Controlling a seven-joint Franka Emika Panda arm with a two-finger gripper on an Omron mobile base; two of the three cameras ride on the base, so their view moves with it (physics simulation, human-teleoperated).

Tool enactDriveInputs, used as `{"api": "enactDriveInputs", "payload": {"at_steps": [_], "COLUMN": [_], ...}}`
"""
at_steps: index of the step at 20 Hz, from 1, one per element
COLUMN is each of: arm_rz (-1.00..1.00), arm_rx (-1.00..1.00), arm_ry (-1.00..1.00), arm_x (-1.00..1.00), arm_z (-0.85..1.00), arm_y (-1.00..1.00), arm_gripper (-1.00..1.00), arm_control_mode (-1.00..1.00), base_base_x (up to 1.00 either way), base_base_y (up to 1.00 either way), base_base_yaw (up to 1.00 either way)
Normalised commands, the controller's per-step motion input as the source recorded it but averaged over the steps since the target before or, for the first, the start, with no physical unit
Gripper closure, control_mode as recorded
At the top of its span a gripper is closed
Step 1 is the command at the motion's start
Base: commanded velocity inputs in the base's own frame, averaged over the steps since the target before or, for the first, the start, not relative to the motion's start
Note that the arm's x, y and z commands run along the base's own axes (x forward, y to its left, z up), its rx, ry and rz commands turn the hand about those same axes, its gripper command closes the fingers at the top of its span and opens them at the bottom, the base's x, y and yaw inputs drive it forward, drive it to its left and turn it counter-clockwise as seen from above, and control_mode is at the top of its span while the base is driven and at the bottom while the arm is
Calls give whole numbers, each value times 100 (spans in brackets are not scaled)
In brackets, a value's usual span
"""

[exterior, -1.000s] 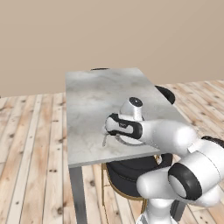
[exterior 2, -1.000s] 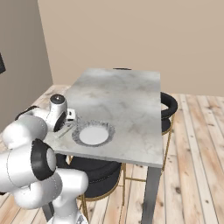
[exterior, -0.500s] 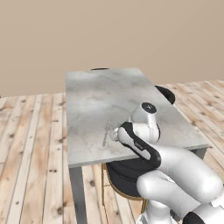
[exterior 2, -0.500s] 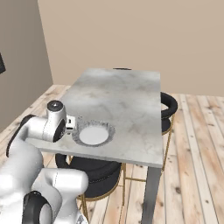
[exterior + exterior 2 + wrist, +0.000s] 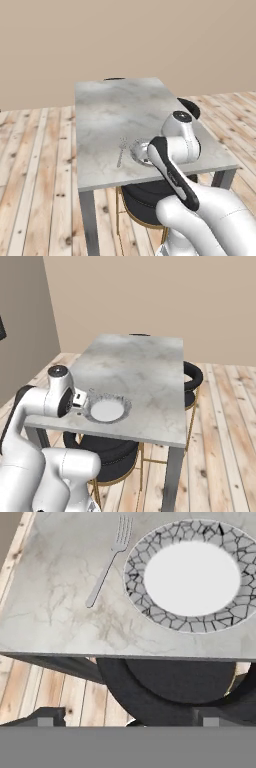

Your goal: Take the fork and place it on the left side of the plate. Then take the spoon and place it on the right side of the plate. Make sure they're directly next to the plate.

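Observation:
The silver fork (image 5: 107,565) lies flat on the marble table, close beside the left rim of the plate (image 5: 135,582), with its tines pointing away from the near edge. In the left base view the fork (image 5: 121,150) shows just left of the plate (image 5: 138,151), which my arm partly covers. The plate (image 5: 123,404) sits near the table's front edge. My gripper (image 5: 127,721) is open and holds nothing. It hangs above and just outside that near edge, looking down on both. The spoon is out of view.
A round black stool (image 5: 170,684) is tucked under the table's near edge (image 5: 60,647), directly below my hand. A second black seat (image 5: 192,376) stands at the table's right side. Wooden floor surrounds the table, and the far half of the tabletop (image 5: 115,100) is bare marble.
My hand has drawn back from over the fork toward the table's near edge and risen, jaws still open. The fork stays on the table beside the plate.

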Motion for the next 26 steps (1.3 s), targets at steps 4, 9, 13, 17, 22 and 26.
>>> {"api": "enactDriveInputs", "payload": {"at_steps": [4, 9, 13, 17, 22, 26], "arm_rz": [-12, -8, 0, 0, 1, 0], "arm_rx": [0, 0, 0, 0, 0, 0], "arm_ry": [-19, -16, -10, -8, -5, 0], "arm_x": [-70, -58, -50, -44, -20, 0], "arm_z": [6, 10, 19, 17, 2, 0], "arm_y": [-39, -33, -24, -11, -2, 0], "arm_gripper": [-100, -100, -100, -100, -100, -100], "arm_control_mode": [-100, -100, -100, -100, -100, -100], "base_base_x": [0, 0, 0, 0, 0, 0], "base_base_y": [0, 0, 0, 0, 0, 0], "base_base_yaw": [0, 0, 0, 0, 0, 0]}}
